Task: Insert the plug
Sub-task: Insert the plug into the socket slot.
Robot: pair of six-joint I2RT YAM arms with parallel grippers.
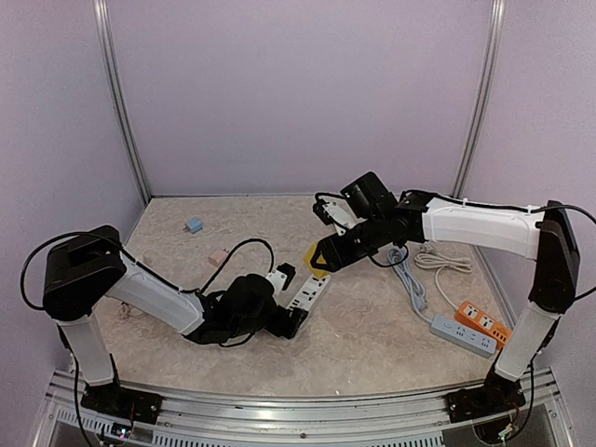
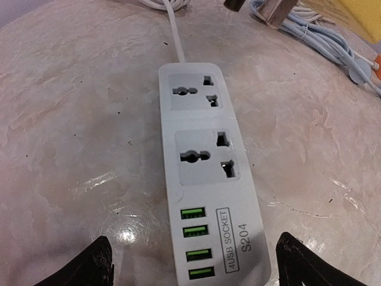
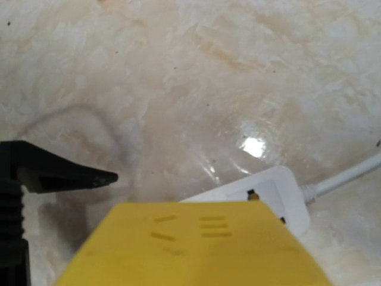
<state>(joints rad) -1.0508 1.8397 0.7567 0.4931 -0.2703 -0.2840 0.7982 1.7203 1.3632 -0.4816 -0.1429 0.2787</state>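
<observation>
- The left gripper has its jaws spread wide with nothing held. In the left wrist view its dark fingertips stand either side of the near end of the white power strip, and neither presses on it.
- The right gripper has its jaws partly closed on the yellow plug. In the right wrist view the plug fills the lower middle, with one black finger at 9 o'clock of it; the other finger is hidden.
- In the top view the power strip lies on the table near the middle, running from the left gripper toward 1 o'clock.
- The plug sits at 12 o'clock of the strip's far end, held up in the air. It does not touch the strip. It is not yet in a socket.
- The strip carries two sockets in a row, both faces in full view, and four green USB ports at its near end.
- A white cord leaves the strip's far end toward 12 o'clock.
- At 3 o'clock of the plug lie looped cables.
- Toward 4 o'clock, near the right arm's base, a grey strip and an orange strip lie side by side.
- A blue block and a pink block sit at 10 o'clock of the left gripper, well apart from the power strip.
</observation>
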